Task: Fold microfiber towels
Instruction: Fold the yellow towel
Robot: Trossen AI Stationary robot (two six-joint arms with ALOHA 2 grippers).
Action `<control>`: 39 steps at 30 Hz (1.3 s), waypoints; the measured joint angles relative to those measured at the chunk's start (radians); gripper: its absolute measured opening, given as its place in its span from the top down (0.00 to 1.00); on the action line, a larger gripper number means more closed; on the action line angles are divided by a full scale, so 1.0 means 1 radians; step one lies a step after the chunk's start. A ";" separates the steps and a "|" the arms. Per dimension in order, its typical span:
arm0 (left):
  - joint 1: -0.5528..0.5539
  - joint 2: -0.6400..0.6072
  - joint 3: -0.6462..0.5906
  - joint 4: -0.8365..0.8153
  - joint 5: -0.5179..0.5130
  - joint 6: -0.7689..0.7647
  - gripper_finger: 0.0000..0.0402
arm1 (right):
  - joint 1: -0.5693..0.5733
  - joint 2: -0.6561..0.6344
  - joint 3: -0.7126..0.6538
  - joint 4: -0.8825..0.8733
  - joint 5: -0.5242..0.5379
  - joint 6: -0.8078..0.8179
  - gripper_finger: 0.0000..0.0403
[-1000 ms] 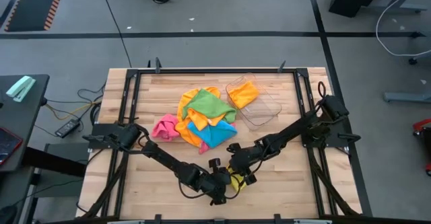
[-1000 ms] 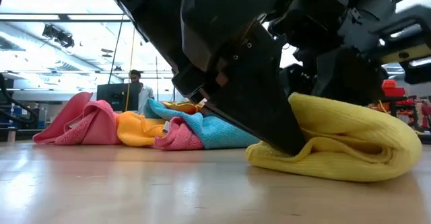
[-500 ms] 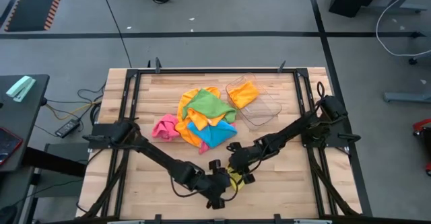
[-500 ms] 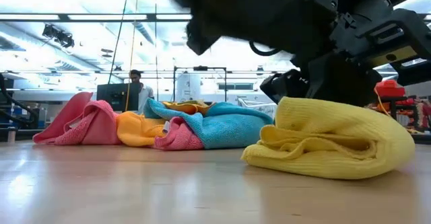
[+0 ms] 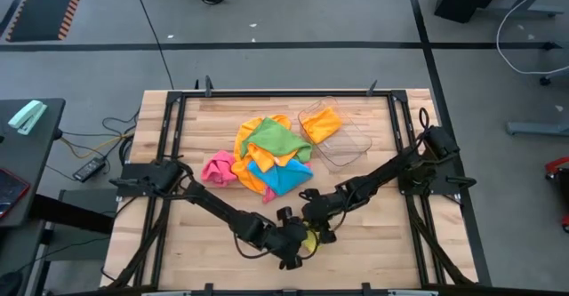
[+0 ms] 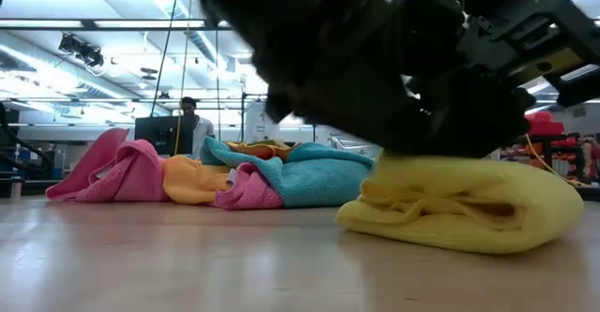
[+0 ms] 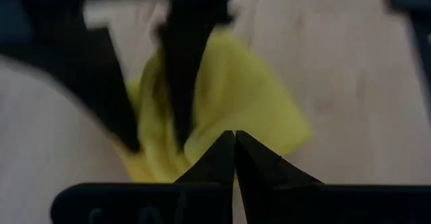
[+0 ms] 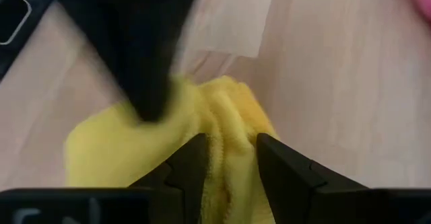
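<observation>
Yellow towel (image 6: pixel 464 204) sits folded at the table's near edge, both grippers on it. Left gripper (image 7: pixel 234 158): fingers shut tip to tip, holding nothing, hovering just over the cloth. Right gripper (image 8: pixel 225 158): fingers part open, straddling a bunched ridge of the yellow towel; looks like a pinch on it.

To finish this fold well, I'd press the layers flat with the closed left tips while the right keeps the edge pinned, so the stack doesn't spring open.

Both arms reach in low from the sides, wrists angled down, meeting over the towel.

Further back: pile of unfolded towels (image 5: pixel 267 158) mid-table, clear tray (image 5: pixel 345 142) beyond with an orange towel (image 5: pixel 324 124) inside.
</observation>
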 joint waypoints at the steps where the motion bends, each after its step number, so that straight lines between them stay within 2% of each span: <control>1: 0.000 0.000 0.000 -0.030 -0.006 -0.022 0.93 | 0.002 0.000 0.000 0.000 -0.002 0.004 0.65; 6: -0.009 -0.001 0.000 -0.131 -0.011 -0.095 0.96 | 0.010 -0.019 0.000 -0.005 -0.019 0.019 0.64; 11: -0.024 -0.001 0.000 -0.144 -0.013 -0.098 0.98 | -0.001 -0.077 0.000 -0.032 -0.020 0.018 0.64; 15: -0.024 -0.001 0.000 -0.142 -0.011 -0.100 0.95 | -0.005 -0.142 0.000 -0.084 -0.020 0.018 0.64; 20: -0.022 -0.001 0.000 -0.141 -0.014 -0.101 0.93 | 0.064 -0.208 0.000 -0.088 -0.001 -0.018 0.65; 29: -0.021 -0.001 0.000 -0.116 -0.034 -0.101 0.97 | 0.178 -0.164 0.000 -0.049 0.087 -0.008 0.68; 34: -0.016 -0.001 0.000 -0.105 -0.041 -0.101 0.96 | 0.171 -0.100 0.000 -0.058 0.101 0.043 0.69; 39: -0.016 -0.001 0.000 -0.082 -0.041 -0.098 0.94 | 0.134 -0.090 0.000 -0.076 0.179 0.116 0.67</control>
